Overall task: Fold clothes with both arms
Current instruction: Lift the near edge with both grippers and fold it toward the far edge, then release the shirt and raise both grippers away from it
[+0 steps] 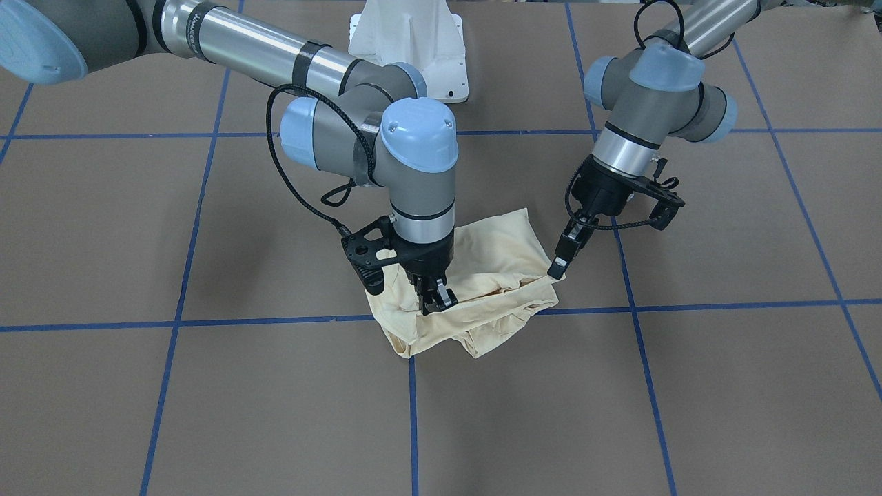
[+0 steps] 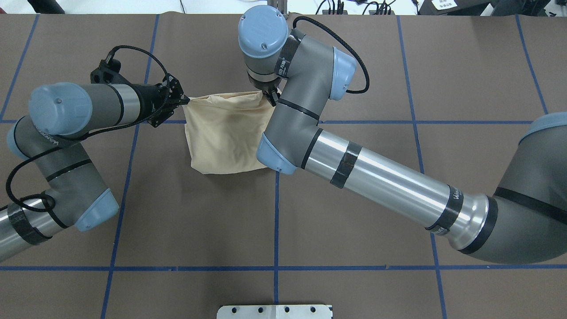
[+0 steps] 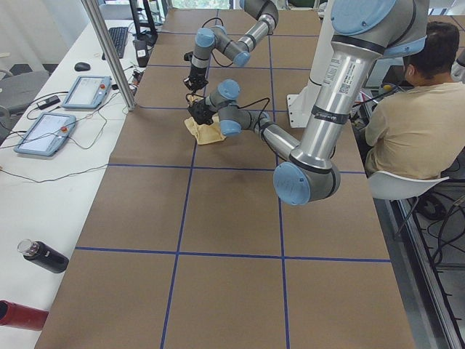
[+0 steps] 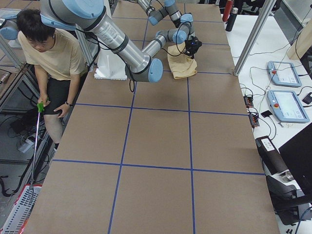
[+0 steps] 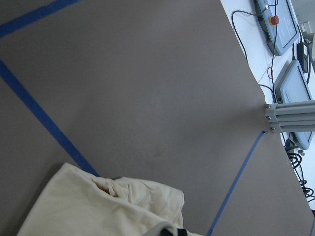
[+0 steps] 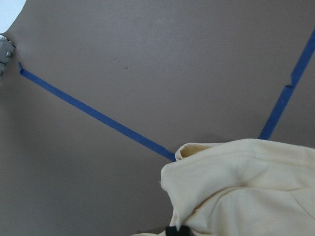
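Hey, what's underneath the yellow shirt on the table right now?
The brown table cover with blue tape lines running beneath the shirt. Anything between its folded layers is hidden.

Brown paper covers the table (image 4: 156,146), marked into squares by blue tape (image 4: 190,112). Along its far edge a white bench (image 3: 36,196) holds two tablets (image 3: 88,91), a keyboard (image 3: 118,40) and a black bottle (image 3: 43,256). At the near side a person (image 3: 407,120) in beige sits on a white chair (image 3: 403,190).

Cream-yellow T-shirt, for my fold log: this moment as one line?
garment: pale cream-yellow thin-fabric T-shirt, bunched | left hand: shut on its corner | right hand: shut on its edge
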`<control>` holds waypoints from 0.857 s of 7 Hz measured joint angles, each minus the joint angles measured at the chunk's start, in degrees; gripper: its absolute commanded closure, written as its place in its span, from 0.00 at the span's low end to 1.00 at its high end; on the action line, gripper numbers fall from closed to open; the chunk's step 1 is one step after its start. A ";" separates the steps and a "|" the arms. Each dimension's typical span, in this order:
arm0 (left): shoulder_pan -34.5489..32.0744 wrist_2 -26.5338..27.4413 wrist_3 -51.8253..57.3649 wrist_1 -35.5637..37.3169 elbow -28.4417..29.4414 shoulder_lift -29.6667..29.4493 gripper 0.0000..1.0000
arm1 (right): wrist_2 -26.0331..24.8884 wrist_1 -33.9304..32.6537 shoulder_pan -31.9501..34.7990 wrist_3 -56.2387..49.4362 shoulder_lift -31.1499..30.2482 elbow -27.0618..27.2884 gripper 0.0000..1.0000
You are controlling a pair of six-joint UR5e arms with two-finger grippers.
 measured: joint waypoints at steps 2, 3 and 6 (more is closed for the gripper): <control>-0.49 -0.07 1.17 -3.88 5.65 -1.55 0.62 | -0.11 7.65 0.40 -1.67 1.15 -5.93 0.00; -0.69 0.00 2.26 -4.51 7.36 -2.10 0.61 | -0.21 11.16 1.05 -2.06 2.29 -8.69 0.00; -3.56 -0.35 4.37 -5.45 8.95 -2.41 0.60 | 1.05 14.18 5.76 -5.71 3.81 -11.65 0.00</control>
